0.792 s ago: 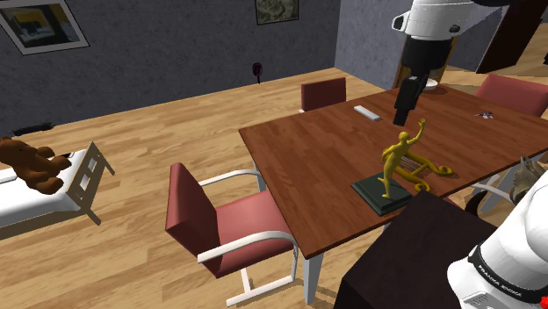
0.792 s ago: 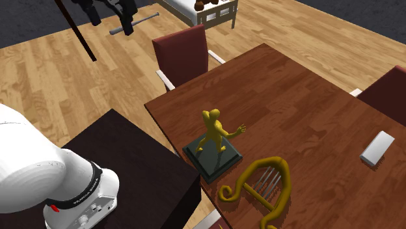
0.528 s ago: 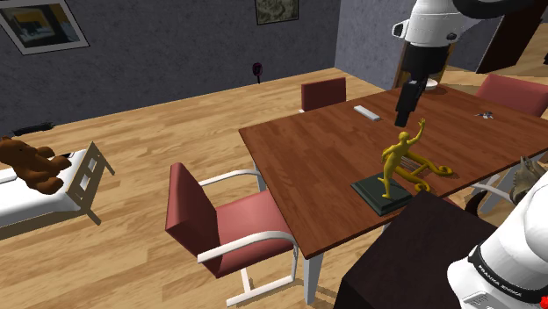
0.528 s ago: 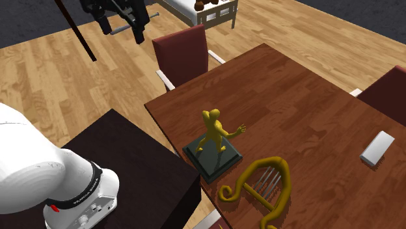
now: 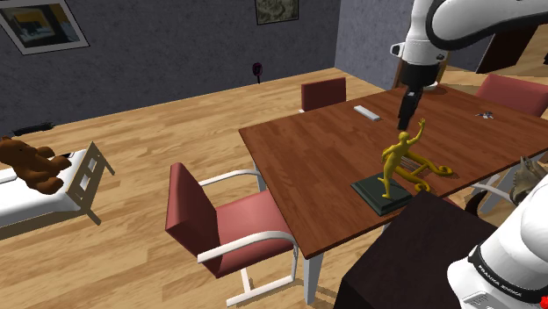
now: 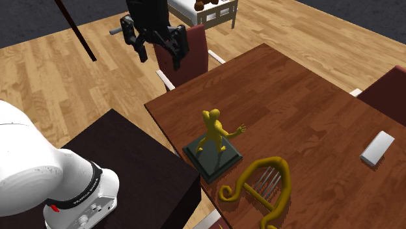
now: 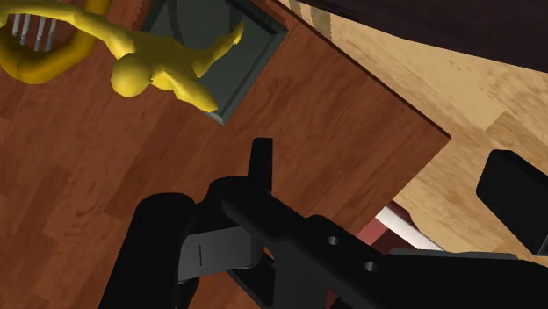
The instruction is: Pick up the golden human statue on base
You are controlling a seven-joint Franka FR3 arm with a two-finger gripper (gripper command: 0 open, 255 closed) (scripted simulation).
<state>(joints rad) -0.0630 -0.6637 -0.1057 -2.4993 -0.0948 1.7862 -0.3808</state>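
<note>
**Over the table's near edge: open gripper above a slim gold figure**

From the shoulder view, the golden statue (image 5: 400, 161) stands upright on its dark square base (image 5: 382, 195). It is near the edge of the brown wooden table (image 5: 307, 149) closest to the stand, just beside a gold harp-shaped ornament (image 5: 432, 170). The black gripper (image 5: 407, 117) hangs above the figure's raised arm, apart from it.

From the second exterior view, the fingers stand spread with nothing between them. The figure (image 6: 213, 132) looks smooth and glossy, with thin limbs and a rounded torso. The base (image 6: 212, 163) is a flat slab with bevelled edges. A white block (image 6: 378, 148) lies well apart.

From the wrist view, the head and shoulders (image 7: 161, 74) show from above, over a corner of the base.

The piece is probably rigid, slippery and bottom-heavy. The outstretched arm is a poor hold, thin and likely to twist in the pads. Closing across the torso or waist, low toward the slab, should keep it from swinging.
</note>
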